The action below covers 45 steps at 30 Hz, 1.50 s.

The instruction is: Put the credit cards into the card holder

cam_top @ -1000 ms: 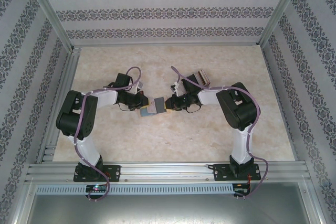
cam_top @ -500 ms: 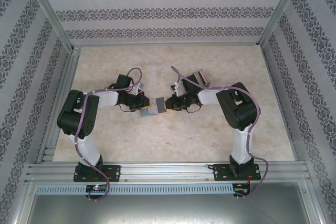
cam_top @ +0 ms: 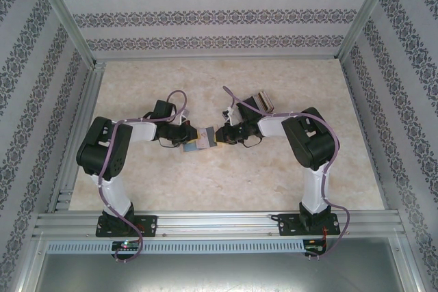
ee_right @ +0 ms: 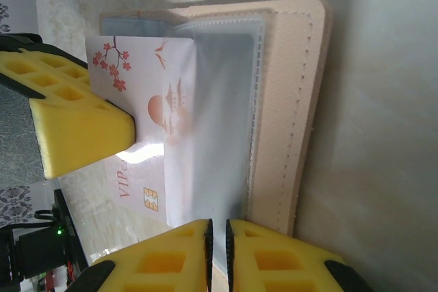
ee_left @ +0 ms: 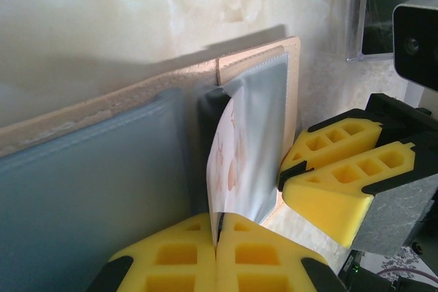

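Note:
The beige card holder (ee_right: 295,100) lies open on the table, its clear sleeves (ee_right: 222,94) facing up. My left gripper (ee_left: 217,236) is shut on a white credit card (ee_left: 229,165) printed with red blossoms and a chip. The card (ee_right: 133,80) lies nearly flat, slightly tilted, its far part slid under a clear sleeve. My right gripper (ee_right: 219,241) is shut on the sleeve's edge, its jaws a little apart. In the top view both grippers meet over the holder (cam_top: 200,138), the left (cam_top: 189,136) and the right (cam_top: 219,135).
A clear plastic case (cam_top: 263,101) sits behind the right arm's wrist, and it appears at the upper right of the left wrist view (ee_left: 383,11). The marble-patterned table (cam_top: 226,176) is enclosed by a metal frame and patterned walls.
My left gripper has moved a little to the right, carrying the card closer to the right gripper and over the holder. The right arm has stayed put.

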Motion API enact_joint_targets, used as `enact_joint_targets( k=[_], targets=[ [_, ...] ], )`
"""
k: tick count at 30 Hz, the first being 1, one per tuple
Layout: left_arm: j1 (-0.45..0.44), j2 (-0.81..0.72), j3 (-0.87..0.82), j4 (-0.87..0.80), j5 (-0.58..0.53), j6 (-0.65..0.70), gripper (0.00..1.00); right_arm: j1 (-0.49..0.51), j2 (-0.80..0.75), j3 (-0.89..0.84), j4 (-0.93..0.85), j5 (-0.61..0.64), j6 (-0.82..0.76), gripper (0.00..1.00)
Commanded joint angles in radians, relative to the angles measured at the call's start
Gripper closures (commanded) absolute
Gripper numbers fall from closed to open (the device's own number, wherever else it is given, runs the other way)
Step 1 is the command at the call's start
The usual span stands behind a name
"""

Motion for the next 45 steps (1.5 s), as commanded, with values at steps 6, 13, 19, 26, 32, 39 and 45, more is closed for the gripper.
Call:
enact_joint_targets(
  k=[6, 13, 19, 26, 32, 39, 45],
  targets=[
    [-0.052, 0.059, -0.024, 0.007, -0.048, -0.035, 1.00, 0.010, 0.015, 0.006, -0.035, 0.015, -0.021, 0.82],
    [-0.072, 0.079, 0.016, -0.046, -0.065, -0.013, 0.99, 0.009, 0.017, 0.005, -0.034, 0.012, -0.021, 0.82],
    [-0.072, 0.057, 0.054, -0.135, -0.101, 0.023, 0.85, 0.009, 0.019, 0.007, -0.038, 0.012, -0.022, 0.82],
    [-0.072, -0.004, 0.143, -0.354, -0.201, 0.119, 0.71, 0.008, 0.025, 0.011, -0.038, 0.007, -0.026, 0.82],
    [-0.073, -0.032, 0.188, -0.430, -0.243, 0.144, 0.71, 0.009, 0.026, 0.011, -0.040, 0.006, -0.026, 0.82],
    [-0.072, -0.086, 0.184, -0.438, -0.293, 0.133, 0.72, 0.009, 0.004, 0.012, -0.055, 0.016, -0.038, 0.82],
    [-0.064, -0.151, 0.155, -0.436, -0.416, 0.105, 1.00, 0.017, -0.064, 0.051, -0.170, 0.080, -0.113, 0.82]
  ],
)
